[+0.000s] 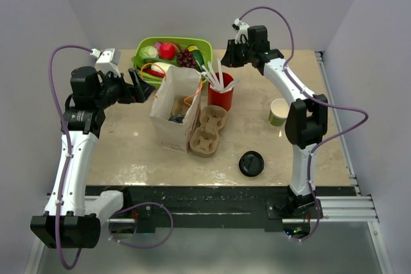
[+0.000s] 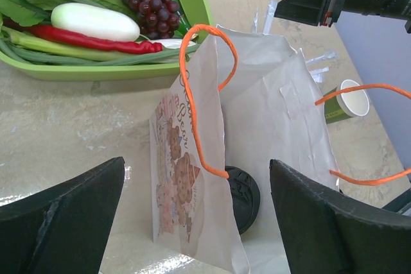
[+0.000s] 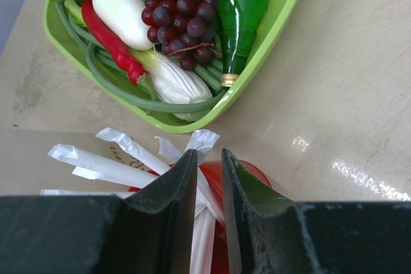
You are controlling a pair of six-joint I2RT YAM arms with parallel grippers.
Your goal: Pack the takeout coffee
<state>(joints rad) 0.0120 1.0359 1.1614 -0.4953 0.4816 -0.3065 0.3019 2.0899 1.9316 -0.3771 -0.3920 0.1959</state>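
Note:
The green paper cup [image 1: 278,112] stands open on the right of the table, also seen far off in the left wrist view [image 2: 352,99]. Its black lid [image 1: 251,163] lies apart near the front edge. The white paper bag [image 1: 168,126] with orange handles stands open in the middle; a black round thing [image 2: 244,197] shows inside it. My left gripper [image 1: 142,86] hangs open by the bag's left wall [image 2: 196,162]. My right gripper [image 1: 230,58] hovers over the red cup [image 3: 253,171], jaws narrowly apart [image 3: 209,153], white wrapped straws [image 3: 96,162] in the gap.
A brown cardboard cup carrier [image 1: 207,131] lies against the bag's right side. The red cup [image 1: 221,97] stands just behind it. A green tray [image 1: 205,46] of vegetables, grapes and a green bottle sits at the back, close to both grippers.

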